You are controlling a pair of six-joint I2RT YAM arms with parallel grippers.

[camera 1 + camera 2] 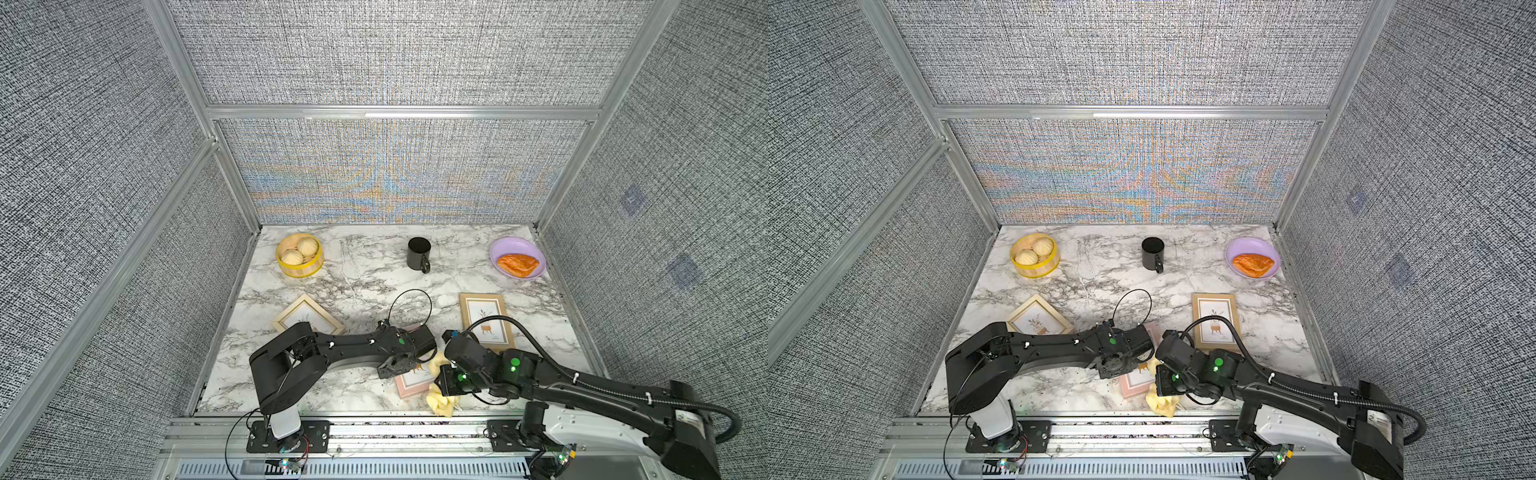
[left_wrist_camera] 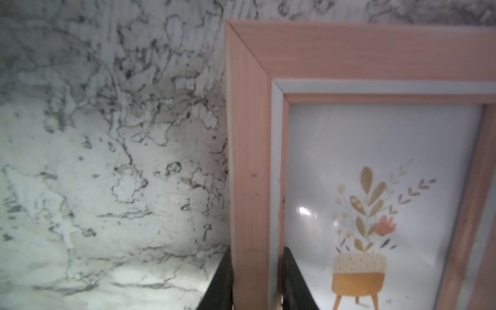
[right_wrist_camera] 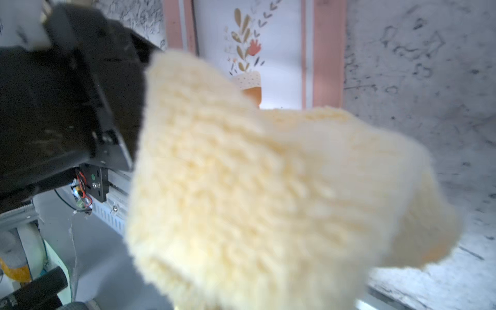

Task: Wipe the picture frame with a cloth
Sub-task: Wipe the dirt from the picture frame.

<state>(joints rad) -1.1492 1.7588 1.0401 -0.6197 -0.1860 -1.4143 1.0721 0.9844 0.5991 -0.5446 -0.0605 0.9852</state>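
Cloth (image 3: 268, 188) fills the right wrist view, a pale yellow bunch hanging so close that whatever grips it is hidden. Beyond it lies the pink picture frame (image 3: 327, 53), its glass and flower print partly covered.

Seen from the left wrist, the left pincer (image 2: 257, 252) is pinching one side rail of the pink picture frame (image 2: 247, 134), one finger outside on the table (image 2: 107, 161) and one on the glass. Whether that rail is lifted I cannot tell.

In both top views the cloth (image 1: 442, 405) (image 1: 1163, 403) drapes over the frame's near corner, under the right pincer (image 1: 444, 380), which is pressed together on it. The left pincer (image 1: 395, 365) sits just beside it.

My worry: held by a single rail, the frame may pivot or slide when the cloth pushes across. The two wrists are crowded together, so a wide stroke may knock them or snag fabric on the left fingers.
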